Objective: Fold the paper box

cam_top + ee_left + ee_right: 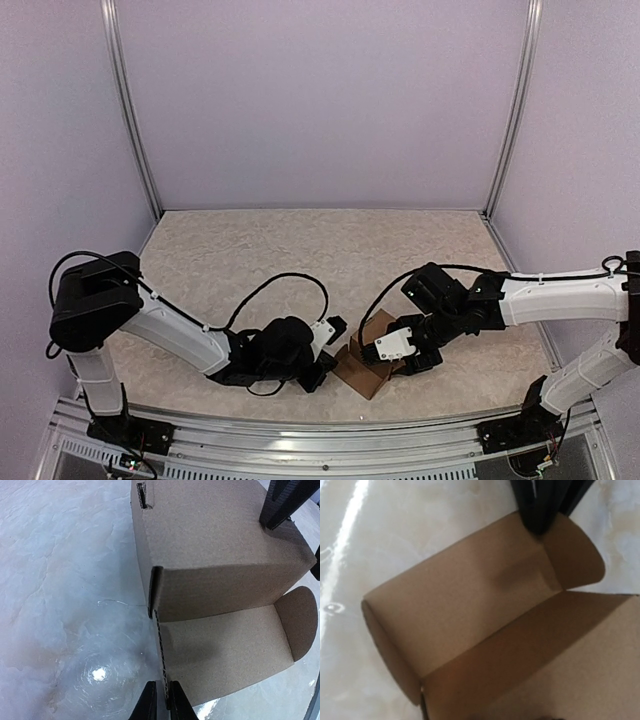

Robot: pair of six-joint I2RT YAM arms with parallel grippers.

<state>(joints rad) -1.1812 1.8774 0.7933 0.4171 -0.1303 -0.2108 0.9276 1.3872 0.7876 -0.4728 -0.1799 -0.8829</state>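
The paper box (366,374) is a brown cardboard carton, partly folded, near the table's front edge between both arms. In the left wrist view the paper box (220,540) has a closed body, an open panel and a rounded flap. My left gripper (162,703) is shut on the thin edge of that panel, and in the top view it (330,368) sits at the box's left side. My right gripper (396,350) is over the box's right side. One dark finger (284,500) rests on the box top. In the right wrist view the box (470,605) fills most of the frame and my left gripper shows at the top.
The table (300,260) has a pale marbled surface and is enclosed by lilac walls, with metal posts at the back corners. A metal rail (300,440) runs along the front edge just in front of the box. The left arm's cable (290,285) loops over the table.
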